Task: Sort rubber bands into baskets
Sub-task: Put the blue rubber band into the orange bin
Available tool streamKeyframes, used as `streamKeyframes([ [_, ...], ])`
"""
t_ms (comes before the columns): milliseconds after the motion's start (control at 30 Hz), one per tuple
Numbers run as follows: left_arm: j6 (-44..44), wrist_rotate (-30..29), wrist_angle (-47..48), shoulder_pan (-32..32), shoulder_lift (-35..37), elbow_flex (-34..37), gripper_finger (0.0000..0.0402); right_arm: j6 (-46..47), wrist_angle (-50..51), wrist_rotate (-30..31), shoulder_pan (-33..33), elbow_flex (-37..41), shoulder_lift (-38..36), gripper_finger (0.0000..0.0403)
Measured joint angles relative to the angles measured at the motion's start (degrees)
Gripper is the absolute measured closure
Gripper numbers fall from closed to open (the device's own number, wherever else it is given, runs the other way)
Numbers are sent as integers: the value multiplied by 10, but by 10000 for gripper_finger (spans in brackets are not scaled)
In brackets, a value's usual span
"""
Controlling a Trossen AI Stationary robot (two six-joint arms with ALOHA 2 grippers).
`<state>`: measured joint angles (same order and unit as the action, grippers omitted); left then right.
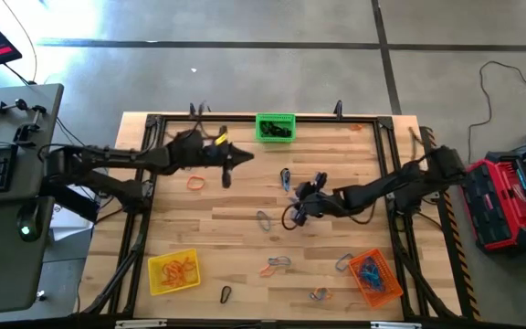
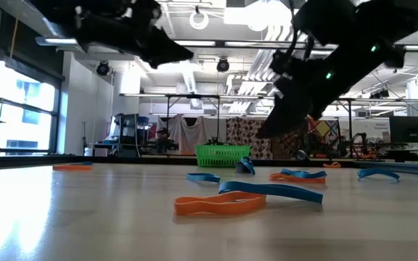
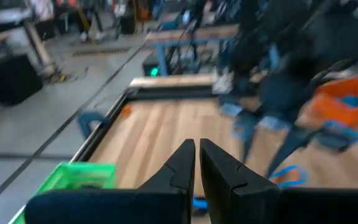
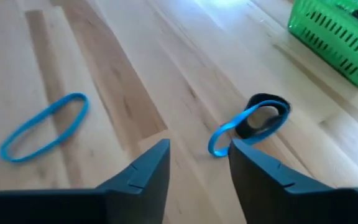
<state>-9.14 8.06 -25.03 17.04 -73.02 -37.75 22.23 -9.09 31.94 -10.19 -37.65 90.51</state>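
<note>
My right gripper (image 1: 298, 196) hovers open over the middle of the table, its fingers (image 4: 197, 152) empty. Just ahead of it a blue rubber band lies across a black one (image 4: 253, 121), and another blue band (image 4: 42, 127) lies flat to one side. My left gripper (image 1: 247, 155) is shut and empty (image 3: 197, 152), raised near the green basket (image 1: 275, 126) at the far edge. The yellow basket (image 1: 173, 271) holds orange bands at the near left. The orange basket (image 1: 375, 277) holds blue bands at the near right.
Loose bands lie on the wood: an orange one (image 1: 194, 183) at the left, an orange and blue pair (image 1: 277, 265) near the front, a black one (image 1: 226, 293), and blue ones (image 1: 343, 262). A dark frame (image 1: 153, 119) edges the table.
</note>
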Motion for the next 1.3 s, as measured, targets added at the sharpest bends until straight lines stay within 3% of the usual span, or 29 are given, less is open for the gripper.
streamKeyframes([
  [267,40,-10,-136,-46,55,106,387,18,-59,54,11,-19,99,234],
  [567,44,-20,-140,-82,63,119,387,47,-64,29,41,-51,149,238],
  [733,40,-47,-139,-98,63,119,387,62,-64,-6,62,-51,163,283],
  [967,35,-47,-126,-109,62,118,387,60,-61,-11,65,-51,159,394],
  [1100,32,-48,-120,-115,62,118,387,78,-53,-57,65,-51,140,387],
  [1300,18,-73,-118,-123,62,118,387,75,-7,-76,44,-51,66,400],
])
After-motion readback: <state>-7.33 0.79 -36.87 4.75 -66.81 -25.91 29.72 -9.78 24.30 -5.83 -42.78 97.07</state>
